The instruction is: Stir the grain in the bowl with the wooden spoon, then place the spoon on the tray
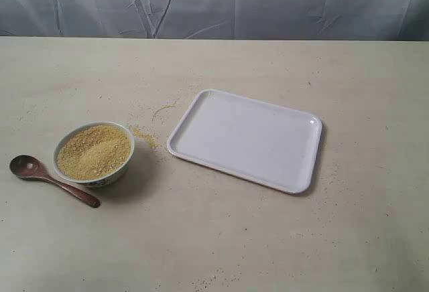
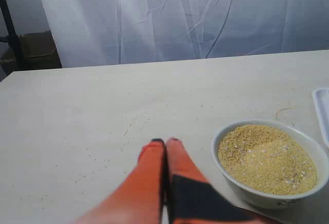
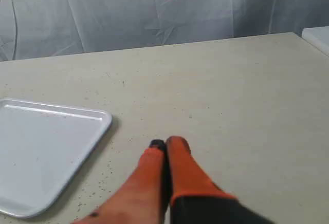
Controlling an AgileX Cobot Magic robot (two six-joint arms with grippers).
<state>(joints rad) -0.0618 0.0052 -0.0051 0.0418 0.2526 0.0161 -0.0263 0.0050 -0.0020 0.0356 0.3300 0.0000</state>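
Note:
A small white bowl stands at the left of the table, filled with tan grain. The dark reddish-brown wooden spoon lies flat just left of the bowl, its round end away from the bowl and its handle running under the bowl's near side. The white rectangular tray lies empty in the middle. Neither arm shows in the exterior view. My left gripper is shut with nothing in it, held up well short of the bowl. Well back from the tray, my right gripper is shut and empty too.
Spilled grain is scattered on the beige table between bowl and tray, with more specks near the front edge. A pale curtain hangs behind the table's far edge.

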